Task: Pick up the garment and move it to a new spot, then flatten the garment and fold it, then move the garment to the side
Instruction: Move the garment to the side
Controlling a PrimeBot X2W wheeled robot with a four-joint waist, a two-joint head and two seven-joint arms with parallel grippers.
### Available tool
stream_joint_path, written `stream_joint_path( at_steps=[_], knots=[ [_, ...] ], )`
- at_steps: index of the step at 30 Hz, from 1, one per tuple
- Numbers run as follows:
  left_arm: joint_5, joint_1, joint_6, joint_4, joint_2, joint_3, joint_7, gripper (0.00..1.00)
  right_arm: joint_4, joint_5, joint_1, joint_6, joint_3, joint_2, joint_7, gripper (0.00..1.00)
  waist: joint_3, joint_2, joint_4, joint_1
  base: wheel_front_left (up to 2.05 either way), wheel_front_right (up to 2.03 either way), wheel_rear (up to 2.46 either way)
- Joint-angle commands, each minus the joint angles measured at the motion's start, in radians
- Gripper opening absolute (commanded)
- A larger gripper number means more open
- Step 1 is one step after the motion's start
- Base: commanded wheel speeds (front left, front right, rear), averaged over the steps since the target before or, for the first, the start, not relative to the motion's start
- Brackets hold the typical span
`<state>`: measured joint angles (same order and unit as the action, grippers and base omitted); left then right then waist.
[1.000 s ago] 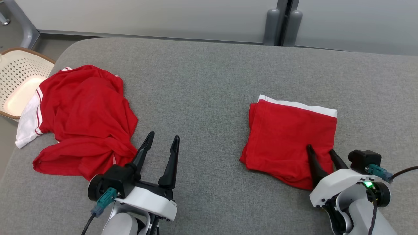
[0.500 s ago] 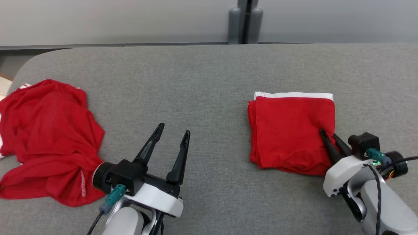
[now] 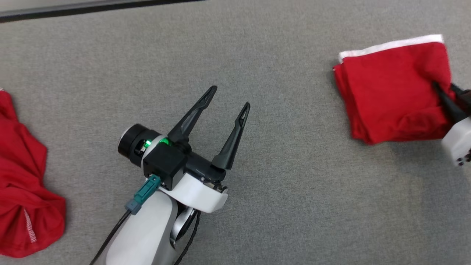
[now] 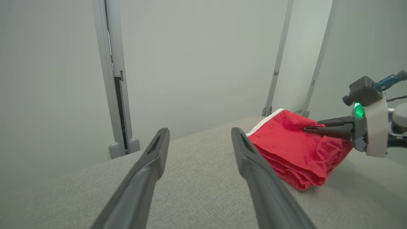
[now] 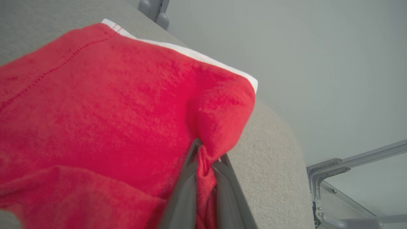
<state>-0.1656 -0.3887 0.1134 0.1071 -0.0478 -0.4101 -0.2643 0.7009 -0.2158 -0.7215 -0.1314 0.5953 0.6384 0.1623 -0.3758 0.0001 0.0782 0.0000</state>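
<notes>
Head view shows the folded red garment lying at the far right of the grey table, with a white band along its far edge. The right gripper reaches in from the right edge of that view, and its dark fingers are pressed together over the garment's right side. The right wrist view makes the grip plain: both fingers are closed on a bunched fold of red cloth near the garment's right edge, just beside the table's rounded rim. In the left wrist view the pinched part sits puckered and slightly raised, while the garment's left part rests on the table. The left gripper hangs over bare table near the middle, well apart from the garment, its fingers spread wide with nothing between them and pointing far and a little right. A crumpled red cloth lies at the near left edge of the table.
</notes>
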Motion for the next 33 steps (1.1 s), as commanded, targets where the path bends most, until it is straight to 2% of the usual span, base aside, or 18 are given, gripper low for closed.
stream_joint_path(
  at_steps=[1, 7, 13, 14, 15, 16, 18, 24, 27, 30, 33],
  knots=[
    [0.01, -0.033, 0.005, -0.01, -0.004, -0.007, 0.001, 1.0, 0.006, 0.002, -0.034, 0.001, 0.012, 0.034, -0.005, 0.0, -0.076, -0.0001, 0.034, 0.0, 0.0, 0.0, 0.0],
    [0.016, -0.104, 0.01, -0.029, -0.004, -0.042, 0.0, 1.0, 0.065, -0.006, -0.128, 0.002, 0.052, 0.152, -0.015, 0.0, -0.135, -0.0001, 0.024, 0.0, 0.0, 0.0, 0.0],
    [0.006, -0.119, 0.014, -0.023, -0.004, -0.057, 0.001, 1.0, 0.15, 0.004, -0.175, 0.002, 0.03, 0.176, -0.014, 0.0, -0.143, -0.0001, 0.009, 0.0, 0.0, 0.0, 0.0],
    [0.002, -0.117, 0.014, -0.021, -0.004, -0.057, 0.001, 1.0, 0.165, 0.004, -0.179, 0.002, 0.021, 0.172, -0.012, 0.2, -0.141, -0.0001, 0.006, 0.0, 0.0, 0.0, 0.0],
    [0.001, -0.114, 0.014, -0.019, -0.004, -0.056, 0.0, 1.0, 0.18, 0.007, -0.184, 0.002, 0.013, 0.167, -0.011, 0.96, -0.139, -0.0001, 0.003, 0.0, 0.0, 0.0, 0.0],
    [-0.001, -0.11, 0.015, -0.017, -0.004, -0.054, 0.001, 1.0, 0.19, -0.009, -0.192, 0.002, -0.007, 0.154, 0.001, 1.0, -0.136, -0.0001, 0.001, 0.0, 0.0, 0.0, 0.0],
    [-0.004, -0.102, 0.015, -0.012, -0.004, -0.045, 0.001, 1.0, 0.219, -0.033, -0.208, 0.002, -0.066, 0.132, 0.027, 1.0, -0.127, -0.0001, -0.004, 0.0, 0.0, 0.0, 0.0],
    [-0.012, -0.082, 0.008, -0.001, -0.005, -0.017, 0.0, 1.0, 0.252, -0.021, -0.215, 0.002, -0.131, 0.058, 0.075, 1.0, -0.076, -0.0001, -0.015, 0.0, 0.0, 0.0, 0.0],
    [-0.021, -0.057, 0.0, 0.008, -0.004, 0.009, 0.001, 1.0, 0.244, -0.054, -0.184, 0.002, -0.177, -0.012, 0.094, 1.0, -0.026, -0.0001, -0.023, 0.0, 0.0, 0.0, 0.0],
    [-0.032, -0.022, -0.011, 0.015, -0.004, 0.04, 0.001, 1.0, 0.187, -0.085, -0.145, 0.002, -0.203, -0.074, 0.103, 1.0, 0.036, -0.0001, -0.038, 0.0, 0.0, 0.0, 0.0],
    [-0.033, 0.024, -0.02, 0.025, -0.004, 0.078, 0.001, 1.0, 0.073, -0.128, -0.074, 0.002, -0.254, -0.134, 0.104, 1.0, 0.104, -0.0001, -0.057, 0.0, 0.0, 0.0, 0.0]
  ],
)
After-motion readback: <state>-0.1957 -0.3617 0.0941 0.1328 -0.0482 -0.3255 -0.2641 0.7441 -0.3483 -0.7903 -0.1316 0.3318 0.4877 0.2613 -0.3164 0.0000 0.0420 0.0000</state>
